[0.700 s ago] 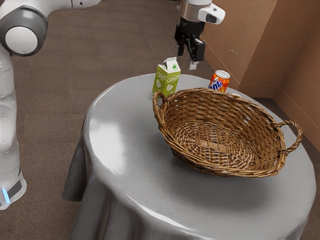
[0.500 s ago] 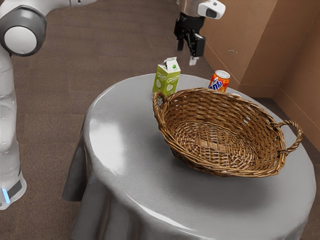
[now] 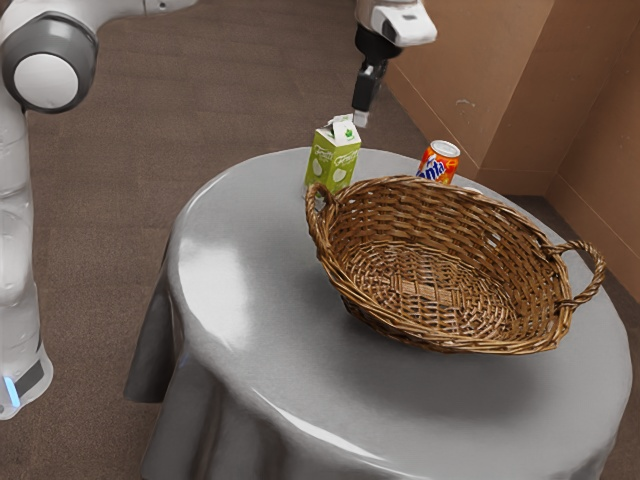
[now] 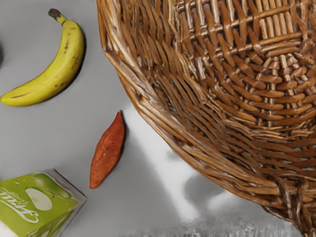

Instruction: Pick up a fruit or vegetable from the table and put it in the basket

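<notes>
Above the table's far side, beyond the basket (image 3: pixel 440 280) and over the green carton, hangs my gripper (image 3: pixel 361 116), seen edge-on in the exterior view. Whether it is open or shut cannot be made out. A yellow banana (image 4: pixel 64 64) lies on the grey table in the wrist view, outside the basket (image 4: pixel 163 118). A reddish-orange sweet potato (image 4: pixel 107 149) lies between the basket's wall and the green carton. Inside the basket the woven bottom is bare.
The green carton (image 3: pixel 333 155) stands behind the basket's far-left handle, and an orange soda can (image 3: pixel 439 162) is behind its rim. In the wrist view the carton (image 4: pixel 37 202) is close to the sweet potato. The round table (image 3: pixel 230 330) has a grey cloth.
My hand has turned about its upright axis and moved slightly toward the exterior view's left. The basket, carton and can are where they were.
</notes>
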Controlling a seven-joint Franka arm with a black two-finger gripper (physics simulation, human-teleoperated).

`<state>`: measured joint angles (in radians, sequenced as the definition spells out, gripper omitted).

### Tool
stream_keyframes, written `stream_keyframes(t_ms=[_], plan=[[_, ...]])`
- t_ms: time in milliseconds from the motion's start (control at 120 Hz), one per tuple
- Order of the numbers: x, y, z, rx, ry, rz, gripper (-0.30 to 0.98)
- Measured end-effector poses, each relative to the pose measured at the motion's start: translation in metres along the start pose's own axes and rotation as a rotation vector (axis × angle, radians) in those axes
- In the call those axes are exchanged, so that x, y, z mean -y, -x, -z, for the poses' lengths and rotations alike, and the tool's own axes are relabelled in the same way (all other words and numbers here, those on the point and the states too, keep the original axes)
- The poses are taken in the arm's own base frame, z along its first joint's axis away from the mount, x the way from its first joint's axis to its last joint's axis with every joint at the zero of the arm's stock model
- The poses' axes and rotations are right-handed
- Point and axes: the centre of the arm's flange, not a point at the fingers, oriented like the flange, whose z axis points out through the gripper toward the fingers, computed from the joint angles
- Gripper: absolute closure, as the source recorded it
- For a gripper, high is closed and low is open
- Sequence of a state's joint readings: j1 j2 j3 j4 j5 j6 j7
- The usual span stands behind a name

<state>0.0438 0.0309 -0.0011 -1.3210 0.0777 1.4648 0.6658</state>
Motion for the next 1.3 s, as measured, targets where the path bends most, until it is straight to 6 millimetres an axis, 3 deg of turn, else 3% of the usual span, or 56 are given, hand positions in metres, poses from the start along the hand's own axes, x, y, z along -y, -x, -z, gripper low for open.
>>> stream_keyframes(t_ms=[200, 375, 475, 600, 825, 1050, 1300], plan=[[0.015, 0.001, -0.020, 0.026, 0.015, -0.314, 0.02], [0.020, -0.009, -0.053, 0.052, 0.060, -0.554, 0.02], [0.027, -0.003, -0.064, 0.056, 0.078, -0.645, 0.02], [0.045, 0.013, -0.074, 0.052, 0.097, -0.711, 0.02], [0.067, 0.023, -0.103, 0.006, 0.153, -0.781, 0.02], [0.066, 0.021, -0.115, -0.023, 0.176, -0.825, 0.01], [0.064, 0.017, -0.151, -0.034, 0.228, -0.845, 0.01]])
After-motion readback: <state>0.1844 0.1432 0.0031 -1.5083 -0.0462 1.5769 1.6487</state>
